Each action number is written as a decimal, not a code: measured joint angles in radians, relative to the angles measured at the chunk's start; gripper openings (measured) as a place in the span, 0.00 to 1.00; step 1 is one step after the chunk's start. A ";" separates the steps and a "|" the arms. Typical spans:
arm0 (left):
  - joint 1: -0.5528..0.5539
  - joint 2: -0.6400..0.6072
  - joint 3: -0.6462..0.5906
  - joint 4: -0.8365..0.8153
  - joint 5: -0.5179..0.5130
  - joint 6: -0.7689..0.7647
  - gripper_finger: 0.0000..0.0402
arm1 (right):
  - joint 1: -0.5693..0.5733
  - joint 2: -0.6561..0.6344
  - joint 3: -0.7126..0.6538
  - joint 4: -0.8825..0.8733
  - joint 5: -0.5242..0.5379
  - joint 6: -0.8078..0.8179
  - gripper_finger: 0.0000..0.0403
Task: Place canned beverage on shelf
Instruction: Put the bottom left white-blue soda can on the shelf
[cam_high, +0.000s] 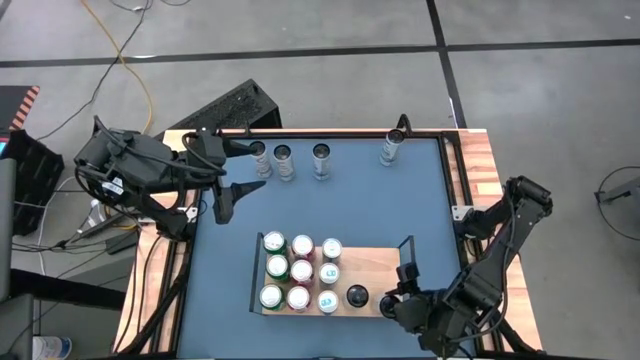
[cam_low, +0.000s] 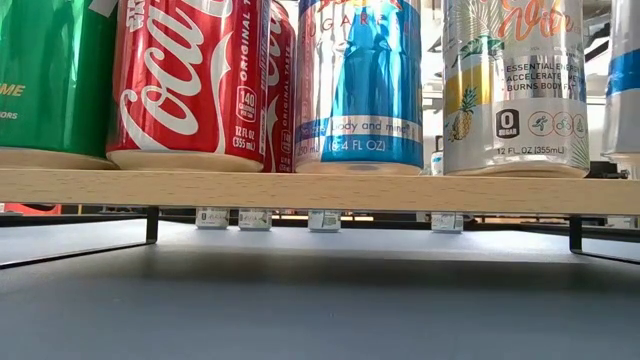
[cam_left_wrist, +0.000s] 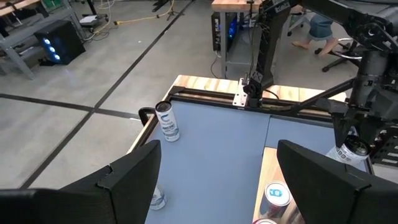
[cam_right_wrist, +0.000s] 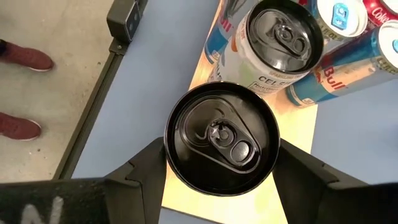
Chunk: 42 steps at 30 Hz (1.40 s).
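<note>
1. Grey concrete floor with cables surrounds the blue-topped table (cam_high: 330, 205); we note the light-wood shelf (cam_high: 375, 262) sitting on it toward the near edge.
2. Black-topped can (cam_right_wrist: 221, 138) stands on the shelf, in its fourth column just beside the three-by-three block of cans (cam_high: 300, 271). Right tool (cam_right_wrist: 217, 171) brackets a second black-topped can, just right of it: one finger on each side of the rim, apparently touching, but we cannot tell if they are clamped or just released.
3. Left tool (cam_left_wrist: 214, 180) hovers empty over the far left of the table, fingers apart, near a row of four cans (cam_high: 320, 160) along the far edge.
4. Handling, our judgement: if full, the can should be stiff and moderately heavy. Smooth painted metal is likely to be slippery, and a thin wall dents under a hard squeeze. Best hold looks to be across the cylinder below the top rim, axis upright, since a tall can tips easily.
5. Legible writing in the low view: "Coca-Cola ORIGINAL TASTE, 12 FL OZ (355 mL)" on the red can (cam_low: 190, 80); "8.4 FL OZ" on the blue-silver can (cam_low: 360, 80); "ESSENTIAL ENERGY, ACCELERATES, BURNS BODY FAT, 0 SUGAR, 12 FL OZ (355mL)" on the silver can (cam_low: 515, 85).
6. Right wrist view reads "CELS…" on a white can (cam_right_wrist: 273, 56) and "Bull" on a neighbour.
</note>
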 joint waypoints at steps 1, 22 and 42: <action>0.000 0.000 0.000 0.000 -0.001 0.000 0.77 | -0.001 -0.011 -0.021 0.026 0.000 0.000 0.60; 0.000 0.000 0.000 0.000 -0.023 0.006 0.77 | -0.036 -0.181 -0.238 0.183 -0.082 -0.042 0.60; 0.000 0.000 0.000 -0.002 -0.023 0.018 0.77 | -0.052 -0.181 -0.236 0.177 -0.133 -0.117 0.61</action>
